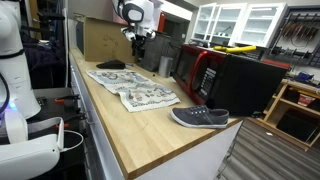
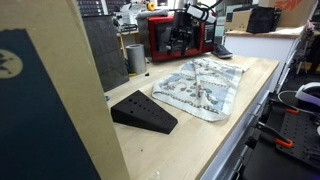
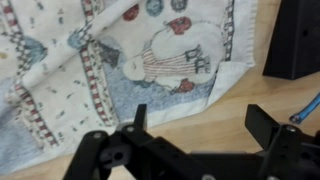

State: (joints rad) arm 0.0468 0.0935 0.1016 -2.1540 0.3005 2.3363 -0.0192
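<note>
Patterned cloth (image 1: 135, 88) lies flat on the wooden surface (image 1: 150, 135), left of centre; gripper (image 1: 138, 42) hangs over its far end, jaws spread wide, nothing held. Good pinch probably means jaws straddling the cloth hem, kept low to the wood. Wrist view alone shows hem right under the jaws; only an exterior view shows the shoe (image 1: 200, 118), lower right.

Your wrist view clips the gripper (image 3: 195, 115) at the bottom, the cloth (image 3: 110, 70) at 2 edges, and the black object (image 3: 295, 40) at the right.
</note>
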